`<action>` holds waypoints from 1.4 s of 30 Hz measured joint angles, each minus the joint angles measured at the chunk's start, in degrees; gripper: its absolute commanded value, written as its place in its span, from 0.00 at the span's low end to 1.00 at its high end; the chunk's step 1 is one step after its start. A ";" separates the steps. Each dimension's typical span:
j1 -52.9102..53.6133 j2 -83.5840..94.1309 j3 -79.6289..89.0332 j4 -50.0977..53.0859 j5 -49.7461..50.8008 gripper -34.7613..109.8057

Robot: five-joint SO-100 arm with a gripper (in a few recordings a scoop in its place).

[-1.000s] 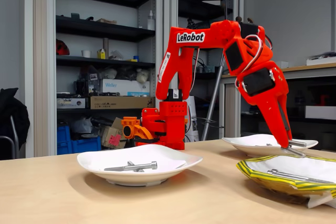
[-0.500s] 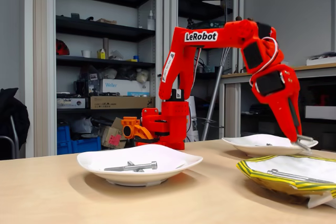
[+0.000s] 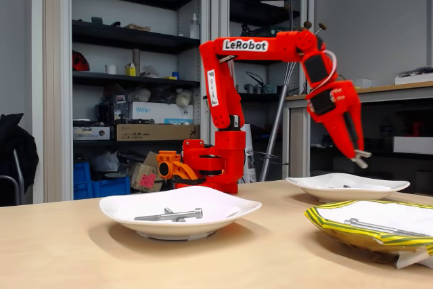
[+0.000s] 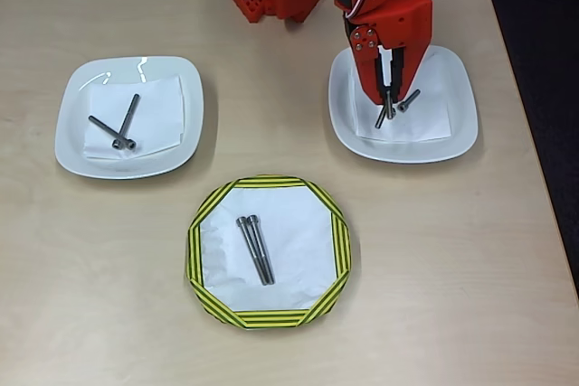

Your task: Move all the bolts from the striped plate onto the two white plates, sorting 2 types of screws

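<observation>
We see the gripper (image 4: 389, 101) closed, empty, above the right white plate (image 4: 457, 128) with short bolts (image 4: 407, 101). Two long bolts (image 4: 256, 249) lie touching on the striped plate (image 4: 339, 246); risk grabbing both.

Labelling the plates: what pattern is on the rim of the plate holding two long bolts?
Yellow-and-dark-green stripes on the striped plate, clearest in the overhead view.
</observation>
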 measured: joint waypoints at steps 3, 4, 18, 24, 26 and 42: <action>-3.34 5.80 5.45 -0.44 5.01 0.27; -4.31 6.59 6.24 -0.44 6.86 0.30; -3.69 6.68 7.65 -7.12 2.46 0.38; 5.45 -1.05 1.49 -12.66 -12.57 0.37; 8.79 -4.13 -1.49 -13.97 -18.72 0.37; 23.91 -27.33 -22.85 -18.54 -45.09 0.36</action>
